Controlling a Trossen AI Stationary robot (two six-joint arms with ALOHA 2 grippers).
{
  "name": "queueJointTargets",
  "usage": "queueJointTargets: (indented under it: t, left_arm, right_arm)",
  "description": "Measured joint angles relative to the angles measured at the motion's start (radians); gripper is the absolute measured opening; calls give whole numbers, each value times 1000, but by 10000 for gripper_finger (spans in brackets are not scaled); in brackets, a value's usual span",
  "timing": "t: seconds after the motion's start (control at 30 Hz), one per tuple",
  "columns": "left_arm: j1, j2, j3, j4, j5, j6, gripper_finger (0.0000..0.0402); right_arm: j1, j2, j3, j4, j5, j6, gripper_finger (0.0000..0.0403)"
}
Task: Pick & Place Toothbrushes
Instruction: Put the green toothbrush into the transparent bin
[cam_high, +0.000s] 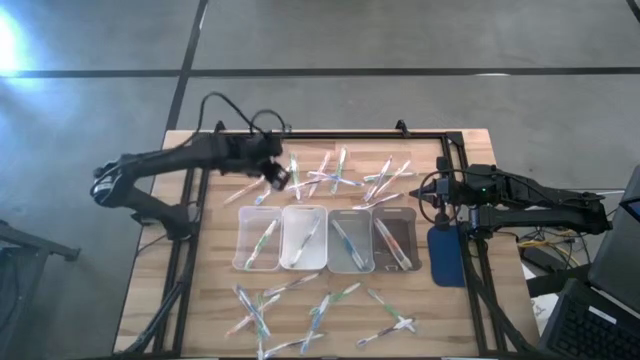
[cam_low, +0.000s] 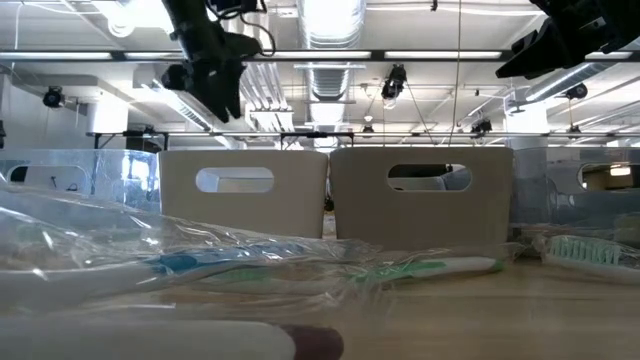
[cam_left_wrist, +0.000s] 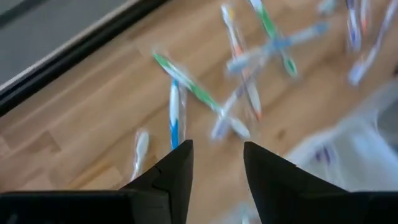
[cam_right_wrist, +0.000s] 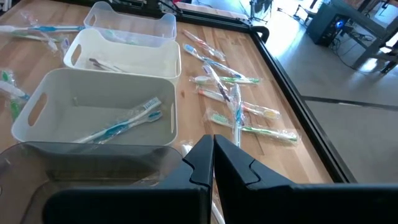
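Wrapped toothbrushes lie scattered in a far group (cam_high: 345, 178) and a near group (cam_high: 300, 312) on the wooden table. My left gripper (cam_high: 275, 178) hovers open above the left end of the far group. In the left wrist view nothing sits between the fingers of the left gripper (cam_left_wrist: 217, 149); a blue toothbrush (cam_left_wrist: 174, 115) and a green one (cam_left_wrist: 186, 81) lie flat on the wood beyond them. My right gripper (cam_right_wrist: 213, 142) is shut and empty, held above the table's right side by the rightmost tray (cam_high: 394, 238).
Four rectangular trays (cam_high: 303, 238) stand side by side across the table's middle, each with one or more toothbrushes inside. A dark blue object (cam_high: 447, 255) lies at the right edge. A black frame (cam_high: 190, 200) borders the table. Bare wood lies left of the trays.
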Motion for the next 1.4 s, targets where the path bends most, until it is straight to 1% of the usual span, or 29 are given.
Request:
queueJointTargets:
  t: [0.13, 0.27, 0.43, 0.57, 0.73, 0.87, 1.07, 1.4]
  left_arm:
    - [75, 0, 0, 71, -9, 26, 147]
    - [90, 12, -1, 191, -72, 60, 147]
    - [107, 71, -14, 324, -77, 82, 147]
    - [144, 139, -17, 338, -74, 47, 147]
    - [169, 184, -16, 360, 8, -27, 147]
    - [168, 212, -16, 394, 19, -64, 147]
    - [159, 245, -16, 378, 18, -187, 147]
    - [119, 322, -16, 360, -27, -331, 147]
  right_arm:
    - [0, 0, 0, 0, 0, 0, 8]
    - [0, 0, 0, 0, 0, 0, 8]
    - [0, 1, 0, 0, 0, 0, 8]
    - [0, 1, 0, 0, 0, 0, 8]
    - [0, 1, 0, 0, 0, 0, 8]
    - [0, 1, 0, 0, 0, 0, 8]
    - [0, 0, 0, 0, 0, 0, 8]
    - [0, 4, 0, 0, 0, 0, 8]
